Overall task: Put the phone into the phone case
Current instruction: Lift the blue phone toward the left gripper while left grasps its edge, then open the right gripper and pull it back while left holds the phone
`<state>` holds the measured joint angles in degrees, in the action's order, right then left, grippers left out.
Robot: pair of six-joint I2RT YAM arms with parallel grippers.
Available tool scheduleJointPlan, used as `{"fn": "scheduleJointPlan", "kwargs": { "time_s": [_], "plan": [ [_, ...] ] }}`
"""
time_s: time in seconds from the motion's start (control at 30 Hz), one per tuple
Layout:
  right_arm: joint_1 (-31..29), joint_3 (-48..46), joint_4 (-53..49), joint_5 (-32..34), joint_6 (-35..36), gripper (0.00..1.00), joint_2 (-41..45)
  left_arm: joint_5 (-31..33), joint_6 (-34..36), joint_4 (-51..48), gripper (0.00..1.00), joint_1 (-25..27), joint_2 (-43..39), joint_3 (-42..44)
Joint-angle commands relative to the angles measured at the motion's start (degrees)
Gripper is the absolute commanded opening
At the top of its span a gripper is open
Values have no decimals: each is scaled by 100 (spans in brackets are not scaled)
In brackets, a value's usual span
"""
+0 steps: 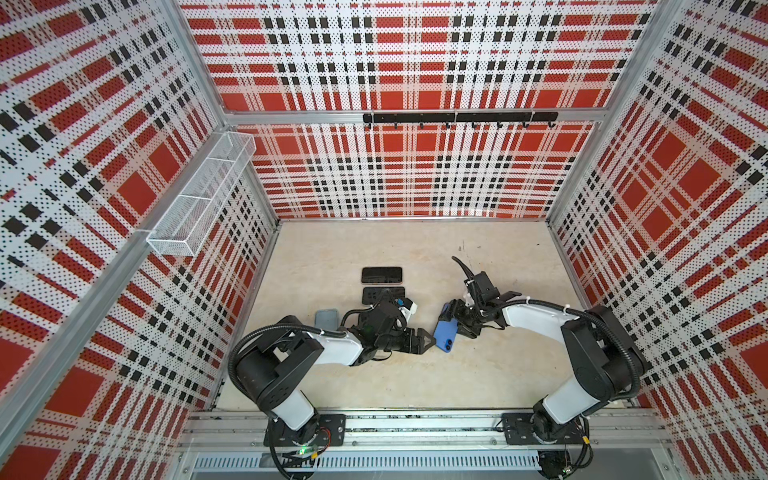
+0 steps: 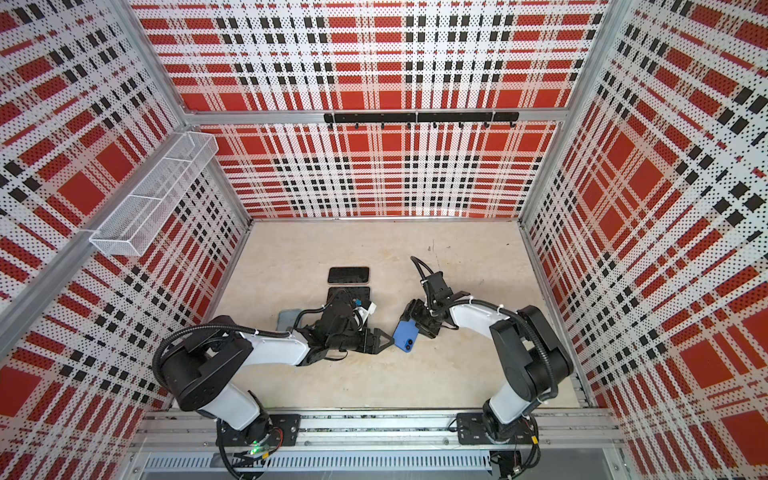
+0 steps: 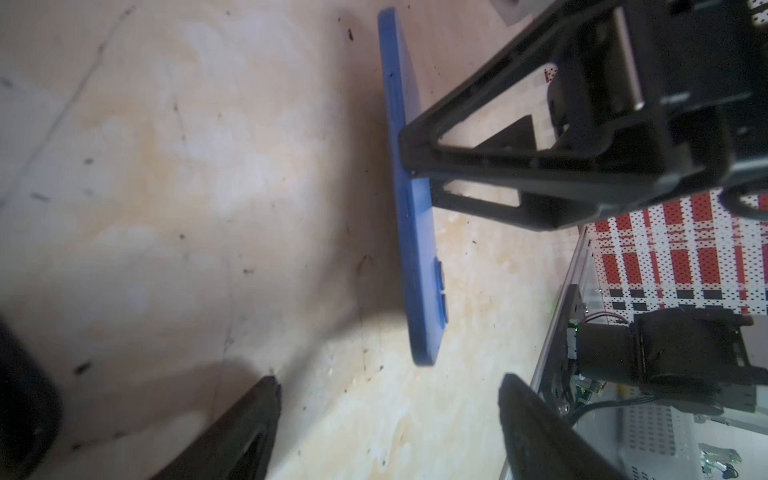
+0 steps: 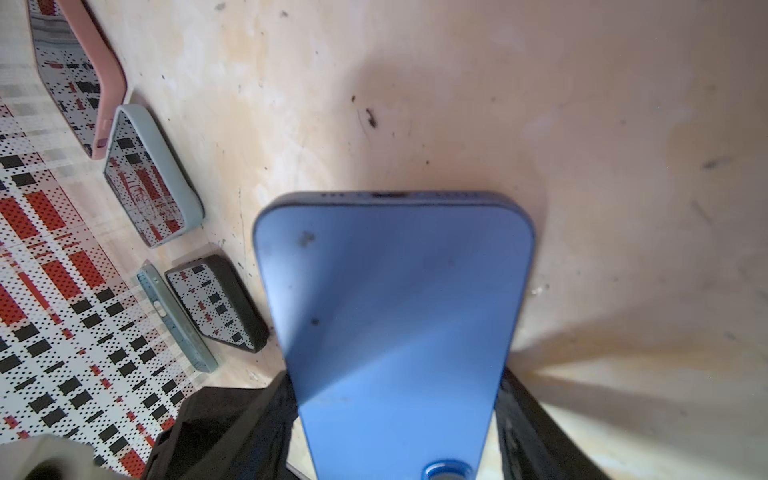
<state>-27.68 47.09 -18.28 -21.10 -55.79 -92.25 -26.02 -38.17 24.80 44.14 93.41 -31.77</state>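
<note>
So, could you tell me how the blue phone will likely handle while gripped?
Probably rigid: the blue phone looks dead straight edge-on. Its smooth back and thin edges seem slippery, so it may slide in the right fingers. Released, it would likely fall flat.

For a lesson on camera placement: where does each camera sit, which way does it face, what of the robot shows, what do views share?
Both top views: high overhead, facing down onto the beige tabletop; left arm and right arm show.
Left wrist: low, facing the flat blue phone edge-on; the open left tool shows.
Right wrist: behind the right tool, looking along that phone's back.
All share the phone.
</note>
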Motion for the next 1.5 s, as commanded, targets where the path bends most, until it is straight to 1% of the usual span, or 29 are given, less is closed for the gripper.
{"fn": "scheduleJointPlan", "kwargs": {
  "time_s": [0.0, 0.1, 0.3, 0.4, 0.53, 0.67, 0.8, 0.97, 1.07, 1.13, 1.3, 1.47],
  "plan": [
    [-18, -42, 333, -82, -99, 47, 181, -186, -47, 421, 81, 94, 200, -275],
    [-18, -60, 378, -97, -103, 47, 148, -278, -54, 463, 74, 121, 418, -420],
    [-17, -75, 509, -144, -133, 47, 26, -448, -127, 644, 50, 121, 764, -618],
    [-18, -124, 578, -151, -156, 47, 27, -484, -160, 748, 42, 139, 843, -646],
    [-15, -176, 630, -141, -167, 47, 20, -529, -188, 840, 33, 147, 883, -672],
    [-17, -209, 716, -149, -203, 47, -8, -553, -194, 874, 23, 167, 916, -727],
    [-18, -223, 756, -181, -201, 47, -28, -565, -188, 866, 6, 202, 884, -739],
    [-8, -187, 729, -155, -176, 47, 17, -519, -173, 855, 3, 202, 820, -691],
    [-8, -199, 711, -145, -161, 50, 38, -524, -165, 848, 1, 202, 788, -681],
    [17, -175, 646, -106, -85, 54, 107, -505, -162, 845, 0, 195, 759, -663],
    [239, -80, 282, 75, 275, 72, 523, -545, -156, 775, 0, 62, 628, -629],
    [629, 76, -316, 142, 840, 79, 994, -633, -146, 635, 0, -26, 439, -619]
  ]
}}
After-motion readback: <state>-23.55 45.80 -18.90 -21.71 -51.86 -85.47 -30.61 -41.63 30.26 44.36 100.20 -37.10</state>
